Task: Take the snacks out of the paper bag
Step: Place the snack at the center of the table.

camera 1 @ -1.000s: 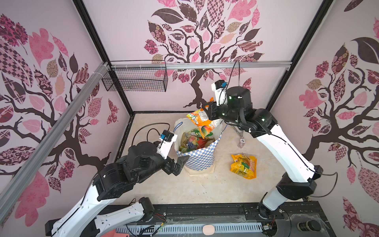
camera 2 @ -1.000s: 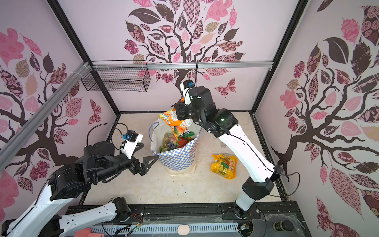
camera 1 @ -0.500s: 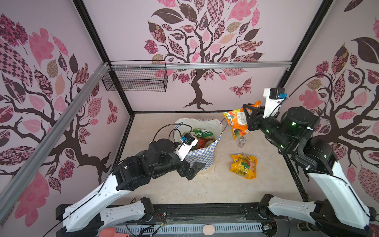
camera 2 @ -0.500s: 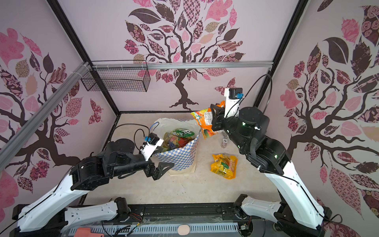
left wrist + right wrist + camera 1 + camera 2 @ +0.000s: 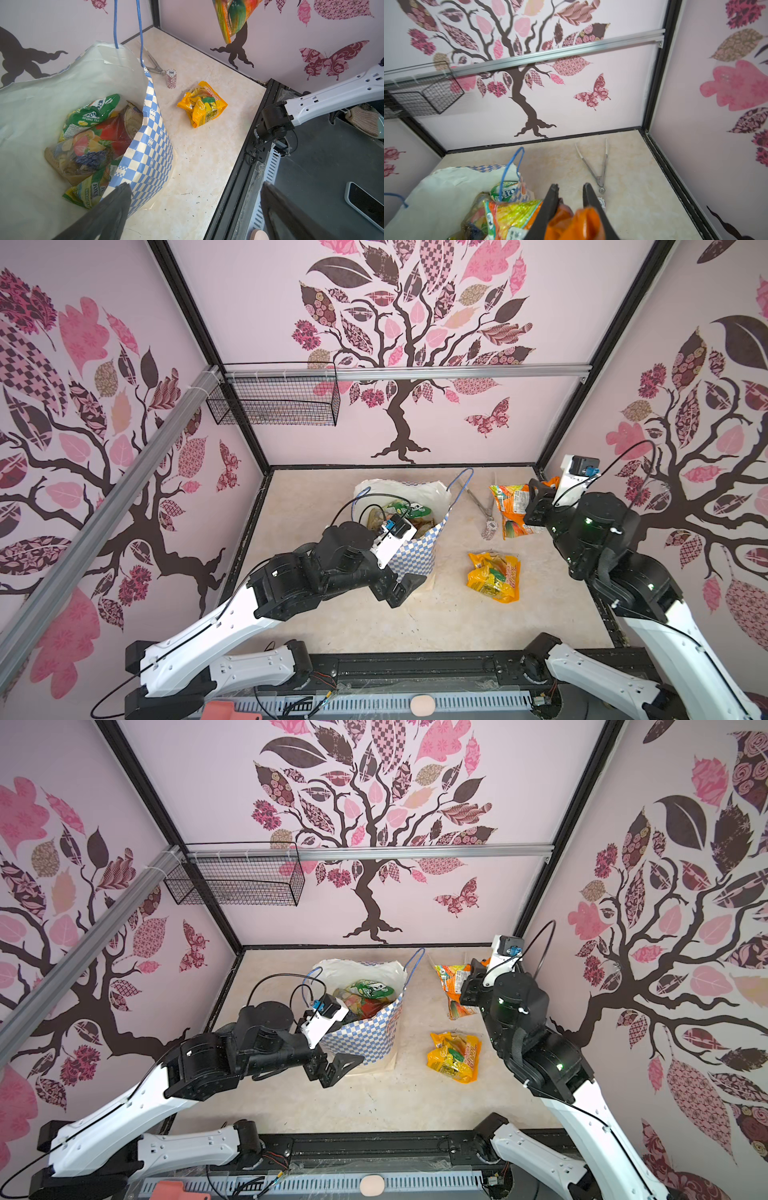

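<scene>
Right claw (image 5: 570, 186) clenched on orange crinkly plastic snack packet (image 5: 513, 510), aloft beside tall checkered paper bag (image 5: 415, 558) | lower to beige desk (image 5: 374, 626) before letting go | left claw (image 5: 401, 589) spread, empty.

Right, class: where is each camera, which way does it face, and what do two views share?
Top views: high above the front, looking down at the paper bag; both arms show.
Left wrist: at the bag's near edge, looking into it; open fingers show.
Right wrist: right of the bag, facing the back wall; fingers pinch an orange packet.
Shared: tongs in both wrist views.
</scene>
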